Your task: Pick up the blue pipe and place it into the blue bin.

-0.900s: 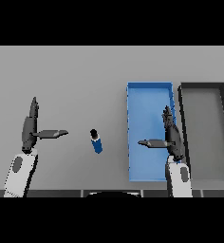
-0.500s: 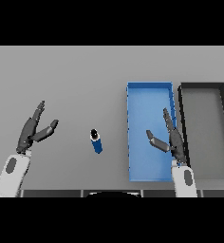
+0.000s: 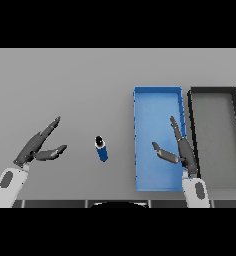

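A short blue pipe (image 3: 101,149) with a dark end cap stands upright on the grey table, left of the blue bin (image 3: 157,102). My left hand (image 3: 36,147) is open at the lower left, well to the left of the pipe and apart from it. Over the bin's lower right part hangs my right hand (image 3: 182,151), open with straight fingers and thumb spread. Neither hand holds anything.
A dark grey bin (image 3: 214,93) stands right beside the blue bin at the far right. Bare grey table (image 3: 65,85) stretches across the left and the back.
My left hand has dropped lower and tilted, its fingers now pointing up and right. The right hand has angled its thumb up a little over the bin. The pipe has not moved.
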You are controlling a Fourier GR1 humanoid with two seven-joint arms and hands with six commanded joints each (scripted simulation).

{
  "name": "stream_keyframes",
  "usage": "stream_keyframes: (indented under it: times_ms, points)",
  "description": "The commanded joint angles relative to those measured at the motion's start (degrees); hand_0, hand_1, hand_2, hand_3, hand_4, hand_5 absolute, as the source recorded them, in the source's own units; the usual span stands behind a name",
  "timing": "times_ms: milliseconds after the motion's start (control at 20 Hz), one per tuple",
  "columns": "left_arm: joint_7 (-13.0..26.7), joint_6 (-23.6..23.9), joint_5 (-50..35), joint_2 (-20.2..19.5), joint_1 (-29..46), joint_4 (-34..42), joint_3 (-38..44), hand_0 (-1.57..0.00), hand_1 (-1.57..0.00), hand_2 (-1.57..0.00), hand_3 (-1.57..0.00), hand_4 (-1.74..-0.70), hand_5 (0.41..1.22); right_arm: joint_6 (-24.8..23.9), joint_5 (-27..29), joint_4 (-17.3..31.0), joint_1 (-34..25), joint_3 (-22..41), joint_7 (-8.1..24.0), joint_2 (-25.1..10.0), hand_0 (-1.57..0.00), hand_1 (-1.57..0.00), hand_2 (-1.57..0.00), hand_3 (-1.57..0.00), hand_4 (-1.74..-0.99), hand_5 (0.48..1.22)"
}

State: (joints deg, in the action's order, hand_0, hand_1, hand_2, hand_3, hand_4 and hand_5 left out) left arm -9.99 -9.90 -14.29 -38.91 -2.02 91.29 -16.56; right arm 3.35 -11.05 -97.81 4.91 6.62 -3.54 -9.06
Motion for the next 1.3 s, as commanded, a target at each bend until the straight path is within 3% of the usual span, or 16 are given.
stream_keyframes:
  times_ms: [0, 200, 500, 750, 1050, 1250]
  points:
    - [1.6, -0.6, 0.0, -0.5, 0.8, 2.1, -1.1, 0.00, 0.00, 0.00, 0.00, -0.99, 0.566, 0.0, -0.1, 0.7, -1.1, 0.2, 1.2, 0.4, 0.00, 0.00, 0.00, 0.00, -1.200, 0.580]
    - [10.2, -1.5, 2.3, -0.5, 1.0, 7.7, -6.5, 0.00, 0.00, 0.00, 0.00, -1.03, 0.496, 0.4, 0.8, 0.4, -1.2, -0.1, 0.7, 0.4, 0.00, 0.00, 0.00, 0.00, -1.229, 0.576]
    - [11.3, -2.8, 7.5, 3.9, 0.3, 7.2, -13.0, 0.00, 0.00, 0.00, 0.00, -1.11, 0.463, 0.8, 0.8, 0.9, -0.8, -0.2, 0.6, -0.1, 0.00, 0.00, 0.00, 0.00, -1.212, 0.570]
    - [8.8, -0.9, 10.6, 10.4, -2.5, 3.0, -15.5, 0.00, 0.00, 0.00, 0.00, -1.15, 0.486, 0.4, 0.8, 0.1, -0.8, 0.0, 1.1, 0.8, 0.00, 0.00, 0.00, 0.00, -1.209, 0.556]
    - [9.4, 0.3, 9.8, 17.6, -6.1, -4.3, -15.2, 0.00, 0.00, 0.00, 0.00, -1.14, 0.495, 0.7, 1.3, 0.1, -0.1, -0.5, 0.3, 0.3, 0.00, 0.00, 0.00, 0.00, -1.200, 0.549]
    - [5.6, 2.7, 13.8, 20.9, -7.4, -9.9, -16.3, 0.00, 0.00, -0.01, 0.00, -1.10, 0.506, 0.6, 1.6, 0.7, -0.4, -0.9, 0.5, 0.4, 0.00, 0.00, 0.00, 0.00, -1.198, 0.547]
